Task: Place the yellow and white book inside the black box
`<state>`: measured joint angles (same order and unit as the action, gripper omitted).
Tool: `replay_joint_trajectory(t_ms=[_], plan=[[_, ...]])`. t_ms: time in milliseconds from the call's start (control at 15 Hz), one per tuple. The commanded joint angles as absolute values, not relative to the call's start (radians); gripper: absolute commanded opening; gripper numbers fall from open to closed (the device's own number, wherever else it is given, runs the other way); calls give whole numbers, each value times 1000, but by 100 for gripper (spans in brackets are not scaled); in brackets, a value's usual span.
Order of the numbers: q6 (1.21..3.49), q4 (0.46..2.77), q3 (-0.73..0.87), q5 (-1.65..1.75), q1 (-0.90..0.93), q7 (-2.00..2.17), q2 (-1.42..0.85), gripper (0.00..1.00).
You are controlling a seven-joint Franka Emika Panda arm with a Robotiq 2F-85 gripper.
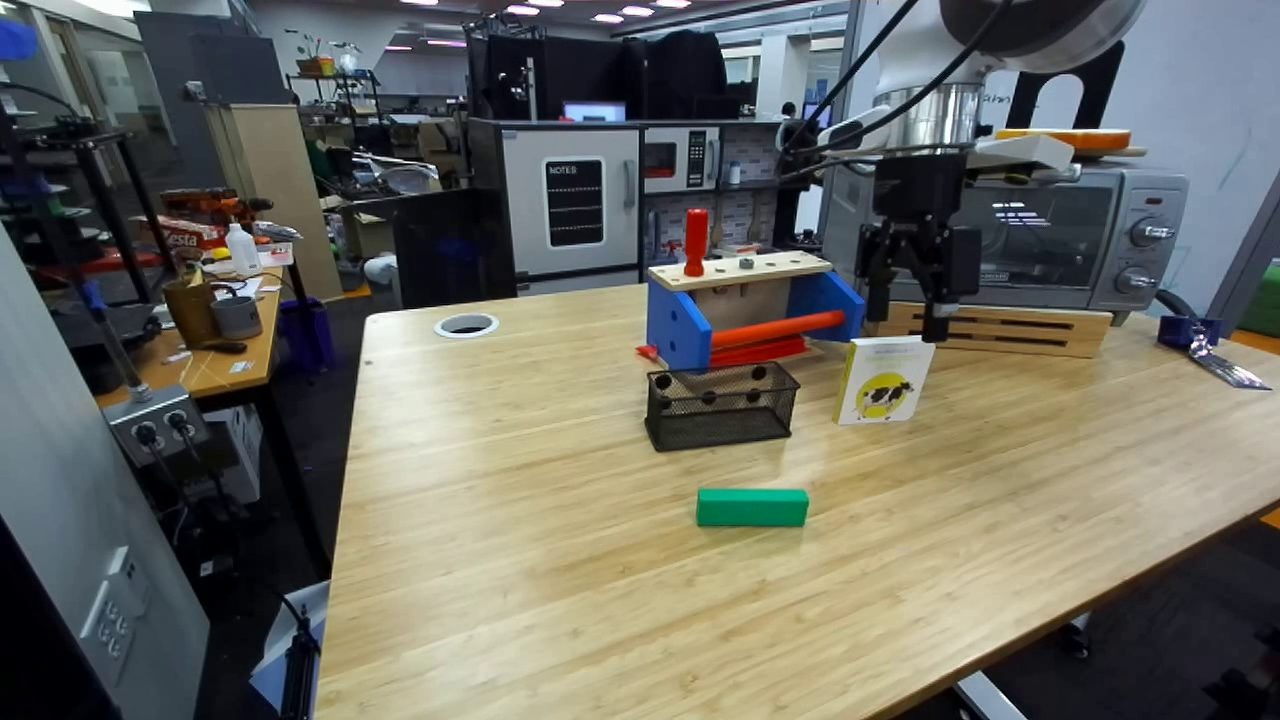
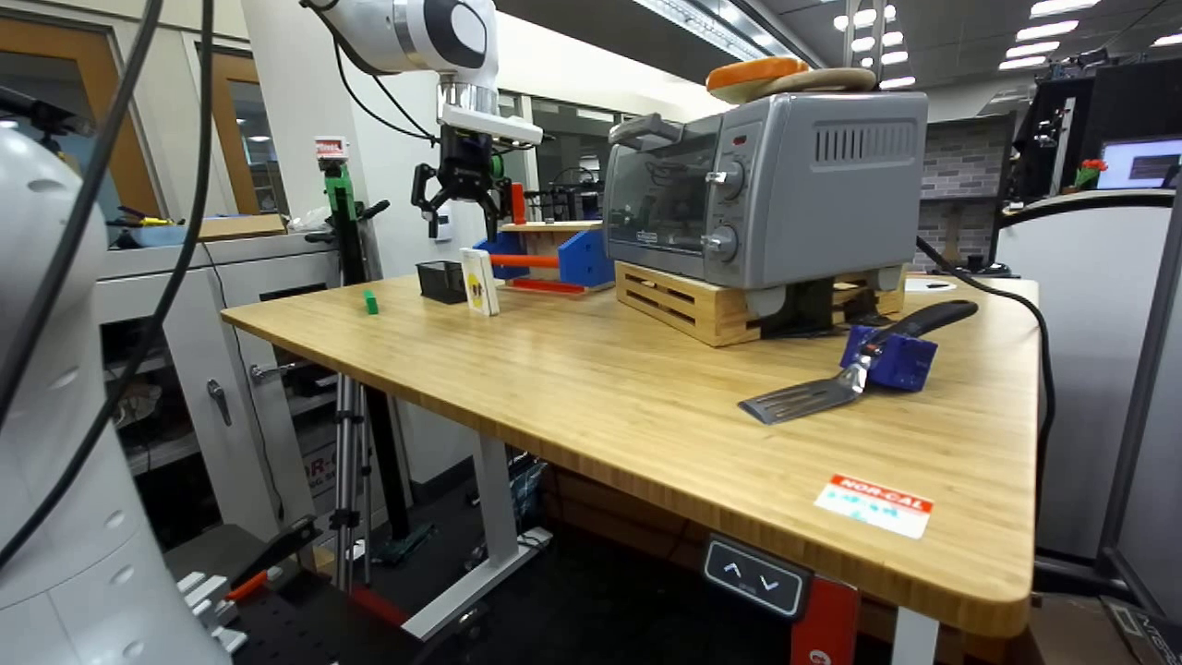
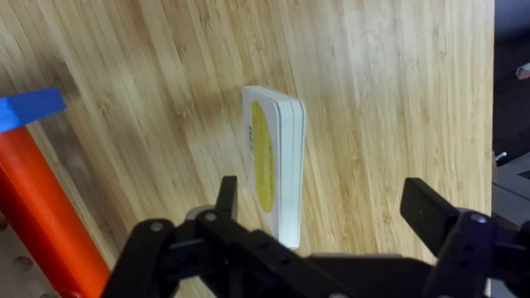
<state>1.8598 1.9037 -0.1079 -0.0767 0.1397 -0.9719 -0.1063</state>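
- Standing upright on the table [image 1: 520, 520], the book [image 1: 884, 382] is near the box [image 1: 720, 425], outside it.
- Inside the box, dark spots [image 1: 758, 373] are seen.
- Above, the gripper [image 3: 324, 200] has jaws wide apart, holding nothing.
- Farther, an oven [image 2: 836, 199] sits on a rack [image 2: 679, 303]; cabinets [image 2: 222, 351] stand beyond.

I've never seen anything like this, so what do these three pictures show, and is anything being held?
The machine is a robot arm with a black gripper. Two pictures look on from outside; the close-up looks down from the arm's wrist. On the table are an upright white and yellow book, a black mesh box, a green block, a blue toy bench, a toaster oven on a wooden stand, and a spatula. The gripper hangs open near the book, holding nothing.
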Motion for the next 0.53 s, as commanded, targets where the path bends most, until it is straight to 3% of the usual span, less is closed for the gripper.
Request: replay_joint_trajectory(t_ms=[0,467], plan=[[1846,1885,-120,-69,127,-946,-121,100],[1848,1892,-120,-47,125,-928,-137,100]])
